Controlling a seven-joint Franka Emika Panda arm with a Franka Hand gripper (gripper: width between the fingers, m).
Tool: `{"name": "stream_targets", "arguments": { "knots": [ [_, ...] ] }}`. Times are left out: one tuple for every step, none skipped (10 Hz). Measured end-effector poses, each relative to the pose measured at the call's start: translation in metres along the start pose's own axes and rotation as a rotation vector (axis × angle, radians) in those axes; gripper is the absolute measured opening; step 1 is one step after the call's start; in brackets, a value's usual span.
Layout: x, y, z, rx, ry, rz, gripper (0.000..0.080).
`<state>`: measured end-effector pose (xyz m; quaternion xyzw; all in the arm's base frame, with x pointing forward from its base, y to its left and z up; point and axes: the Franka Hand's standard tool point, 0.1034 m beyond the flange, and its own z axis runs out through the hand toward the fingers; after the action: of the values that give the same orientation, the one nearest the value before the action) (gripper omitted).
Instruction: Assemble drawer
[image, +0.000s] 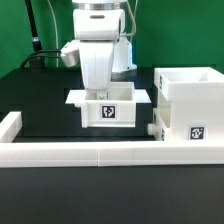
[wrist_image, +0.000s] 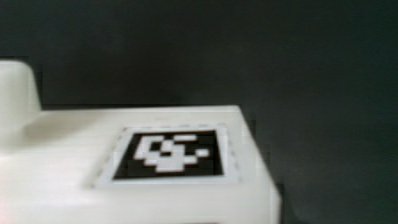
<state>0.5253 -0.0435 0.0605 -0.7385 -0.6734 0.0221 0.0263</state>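
Observation:
A small open-top drawer tray (image: 110, 108) with a tag on its front is held above the black table at the middle. My gripper (image: 97, 88) reaches straight down onto the tray's back part, and its fingertips are hidden behind the tray wall. The wrist view shows a white tray face with a tag (wrist_image: 169, 155) very close, filling the area at the jaws. The large boxy casing (image: 190, 105) stands at the exterior view's right, with a tag on its front. A round knob (image: 151, 129) sticks out from its lower left side.
A long low white rail (image: 100, 152) runs along the front of the table and turns back at the exterior view's left (image: 10, 128). The casing stands right against the rail. Cables and a green backdrop lie behind the arm.

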Motion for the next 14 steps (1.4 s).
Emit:
{"name": "stream_targets", "arguments": {
  "knots": [
    [0.002, 0.002, -0.002, -0.002, 0.001, 0.008, 0.0042],
    [0.003, 0.002, -0.002, -0.002, 0.002, 0.061, 0.0042],
    [0.003, 0.003, -0.001, -0.02, 0.003, 0.056, 0.0042],
    [0.003, 0.003, -0.001, -0.022, 0.004, 0.057, 0.0042],
    [0.004, 0.005, 0.0, -0.048, 0.008, 0.058, 0.0042],
    [0.007, 0.005, 0.0, -0.059, 0.011, 0.063, 0.0042],
    [0.01, 0.005, 0.0, -0.057, 0.011, 0.059, 0.0042],
    [0.009, 0.005, 0.001, -0.056, 0.011, 0.061, 0.0042],
    [0.008, 0.005, 0.001, -0.056, 0.011, 0.062, 0.0042],
    [0.01, 0.005, 0.001, -0.056, 0.012, 0.058, 0.0042],
    [0.015, 0.005, 0.0, -0.056, 0.015, 0.049, 0.0042],
    [0.019, 0.006, 0.0, -0.059, 0.018, 0.043, 0.0042],
    [0.02, 0.007, -0.001, -0.069, 0.02, 0.041, 0.0042],
    [0.02, 0.007, 0.0, -0.085, 0.022, 0.042, 0.0042]
  ]
}}
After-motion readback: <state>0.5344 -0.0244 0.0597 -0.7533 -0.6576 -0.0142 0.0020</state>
